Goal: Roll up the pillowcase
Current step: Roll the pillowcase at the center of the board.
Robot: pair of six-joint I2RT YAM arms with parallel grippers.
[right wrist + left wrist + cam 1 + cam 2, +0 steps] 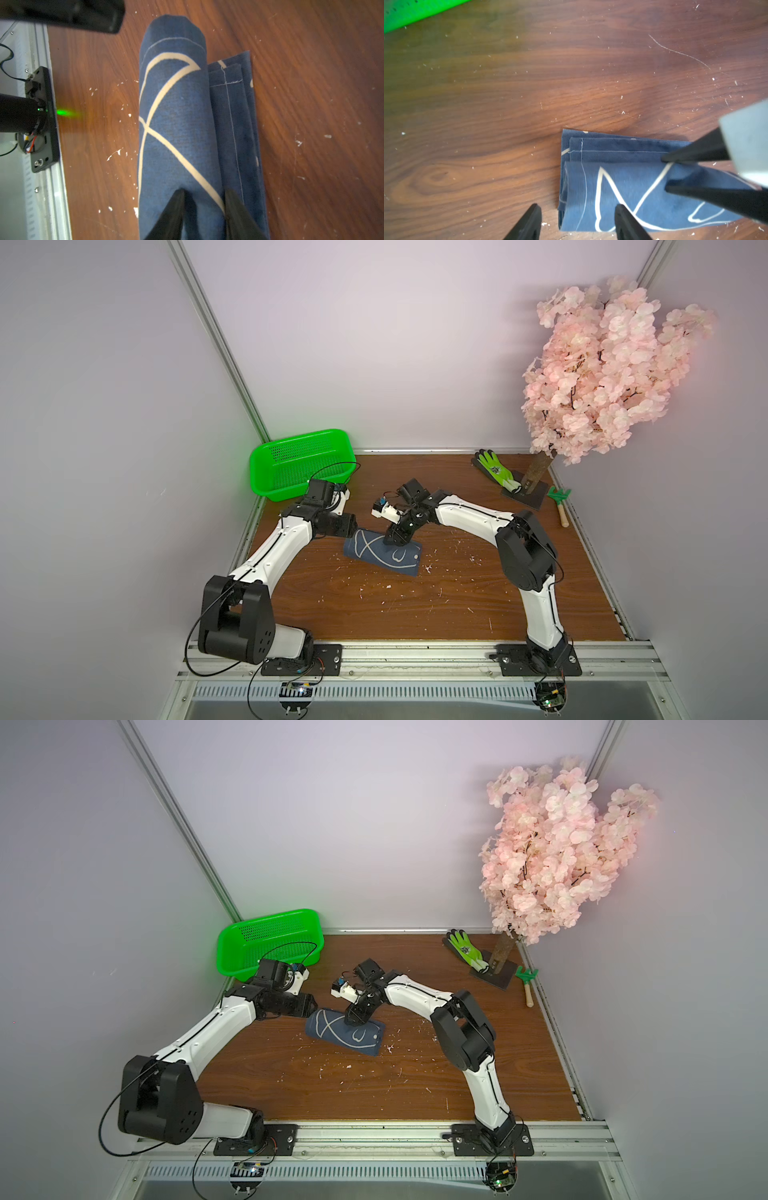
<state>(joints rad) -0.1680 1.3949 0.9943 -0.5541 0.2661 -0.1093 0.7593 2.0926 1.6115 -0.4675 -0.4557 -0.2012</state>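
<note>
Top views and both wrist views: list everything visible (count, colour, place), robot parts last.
pillowcase: one, dark blue with white outlines, mostly rolled, mid-table
basket: one, green, far left corner
glove: one, green and black, far right, beside the trunk
tree: one, pink blossoms, far right corner
rake: one, green head, wooden handle, right edge
table: one, brown wood, white flecks
left arm, right arm: white and black, mounted at the near edge
left tool: black, open, at the roll's basket-side end
right tool: black, jaws parted, tips on the roll
</note>
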